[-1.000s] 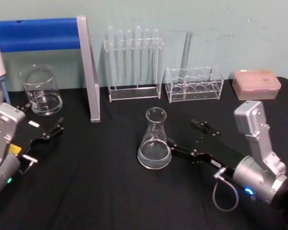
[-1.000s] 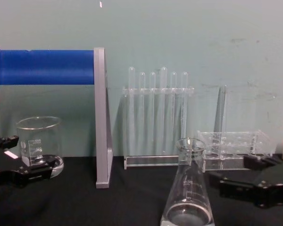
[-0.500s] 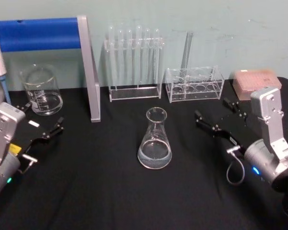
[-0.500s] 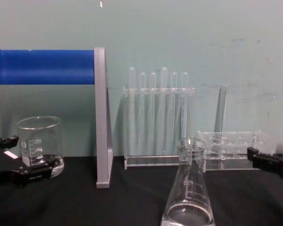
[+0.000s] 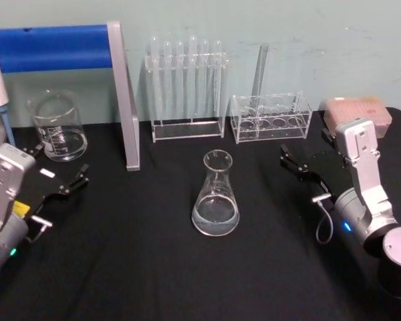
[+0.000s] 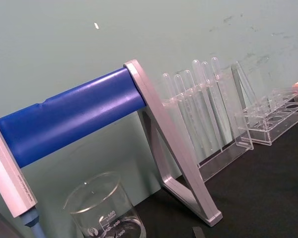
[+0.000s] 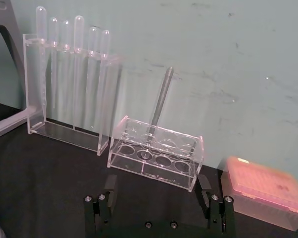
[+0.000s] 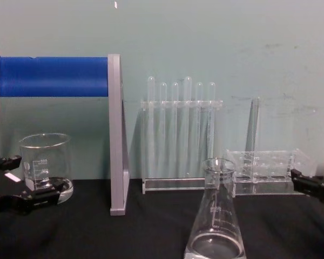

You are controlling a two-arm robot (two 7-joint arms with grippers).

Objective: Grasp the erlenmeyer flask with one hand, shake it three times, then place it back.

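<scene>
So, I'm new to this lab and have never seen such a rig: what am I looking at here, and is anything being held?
It is a robot with two arms, each ending in a black two-fingered gripper. One camera on its head looks down, one on its chest looks across the table, and one sits on each wrist. On the black table an erlenmeyer flask stands upright with a little clear liquid. Behind it are a rack of test tubes, a low clear rack holding one tube, a glass beaker, a pink box and a blue-barred stand. The right gripper is open, off to the flask's right. The left gripper is open near the beaker. Nothing is held.
</scene>
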